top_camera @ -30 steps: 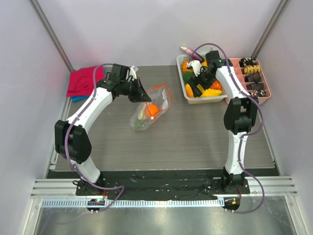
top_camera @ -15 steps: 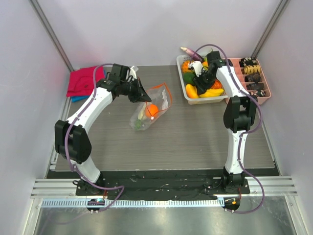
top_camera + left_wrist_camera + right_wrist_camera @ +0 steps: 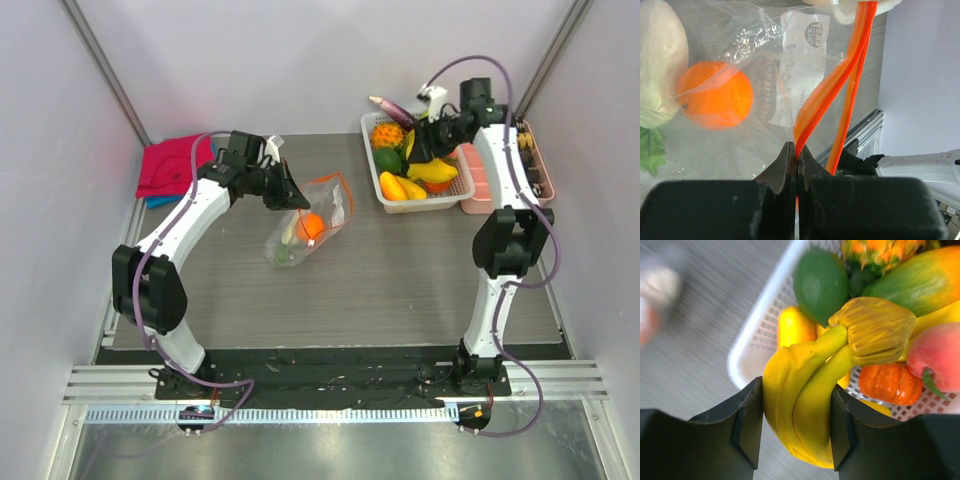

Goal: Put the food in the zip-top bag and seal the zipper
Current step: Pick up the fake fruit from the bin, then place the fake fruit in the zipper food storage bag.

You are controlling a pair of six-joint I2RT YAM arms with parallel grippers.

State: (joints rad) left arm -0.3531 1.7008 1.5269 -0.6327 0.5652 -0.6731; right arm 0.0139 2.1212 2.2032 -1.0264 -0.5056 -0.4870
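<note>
glossy yellow toy banana bunch [image 3: 800,395]. round orange toy fruit [image 3: 715,102] in clear crinkly plastic bag [image 3: 755,35], thin orange-red zipper strip [image 3: 837,95]. white mesh plastic basket [image 3: 757,337]. red folded cloth [image 3: 168,165] far-left corner, grey streaky table [image 3: 400,280].

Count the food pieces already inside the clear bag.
2 for certain: an orange in the middle of the bag, and a white oblong piece beside it. Green leaves below the white piece may be its top or a third item.
</note>
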